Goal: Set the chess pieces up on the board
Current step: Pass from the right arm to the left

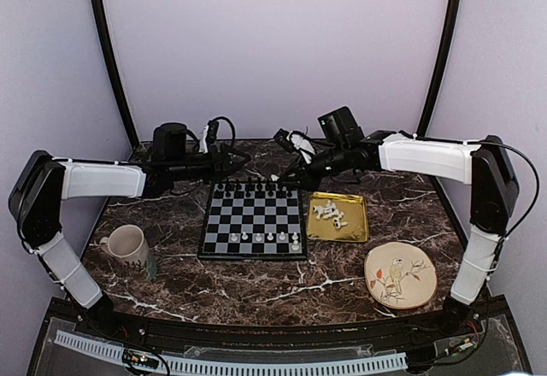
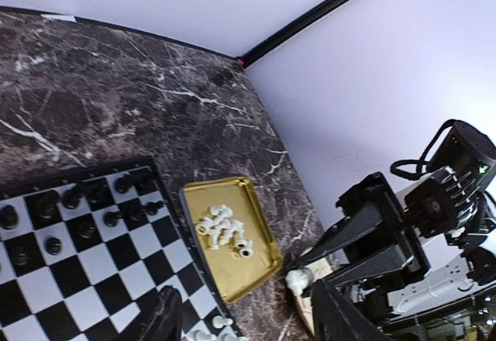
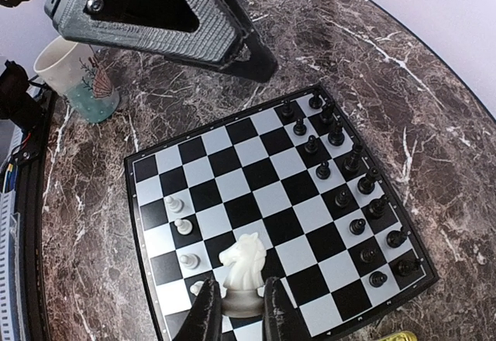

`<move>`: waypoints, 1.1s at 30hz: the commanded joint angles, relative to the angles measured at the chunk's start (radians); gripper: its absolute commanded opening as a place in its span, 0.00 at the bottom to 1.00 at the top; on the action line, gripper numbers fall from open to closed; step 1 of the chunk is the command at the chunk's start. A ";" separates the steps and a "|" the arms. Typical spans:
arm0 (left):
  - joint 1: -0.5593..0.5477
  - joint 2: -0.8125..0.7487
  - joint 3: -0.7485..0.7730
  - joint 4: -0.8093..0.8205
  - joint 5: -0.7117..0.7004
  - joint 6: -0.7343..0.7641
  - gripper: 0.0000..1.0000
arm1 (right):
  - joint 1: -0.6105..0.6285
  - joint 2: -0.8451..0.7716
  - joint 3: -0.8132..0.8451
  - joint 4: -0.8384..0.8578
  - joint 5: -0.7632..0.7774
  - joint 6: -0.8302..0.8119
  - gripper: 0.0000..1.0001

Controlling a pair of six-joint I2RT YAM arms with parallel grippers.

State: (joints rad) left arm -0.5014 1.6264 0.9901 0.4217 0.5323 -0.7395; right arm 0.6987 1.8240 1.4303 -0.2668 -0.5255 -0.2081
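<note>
The board [image 1: 252,220] lies mid-table, with black chessmen [image 1: 252,190] along its far rows and a few white pawns [image 1: 265,237] on its near side. More white chess pieces [image 1: 330,214] lie in a heap in the gold tray [image 1: 357,222] to its right. My right gripper [image 3: 242,310] is shut on a white knight [image 3: 246,267], held above the board's [image 3: 232,201] far side. It hovers over the board's far right corner [image 1: 286,173]. My left gripper [image 2: 244,298] stands open with nothing in it, above the far left edge [image 1: 242,161]. The tray pieces [image 2: 223,229] show below it.
A cream mug [image 1: 128,246] stands left of the board. A round bird-painted plate [image 1: 400,275] lies at the front right. The two grippers hang close together over the board's far edge, and the left one [image 3: 170,15] fills the top of the right wrist view.
</note>
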 commanded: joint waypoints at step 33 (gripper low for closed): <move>-0.146 0.195 0.076 0.227 0.155 -0.238 0.13 | -0.004 0.000 -0.034 0.034 -0.086 0.022 0.11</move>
State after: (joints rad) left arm -0.6437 1.8122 1.0485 0.5827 0.6518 -0.9638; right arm 0.6983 1.8240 1.4021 -0.2546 -0.5934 -0.1856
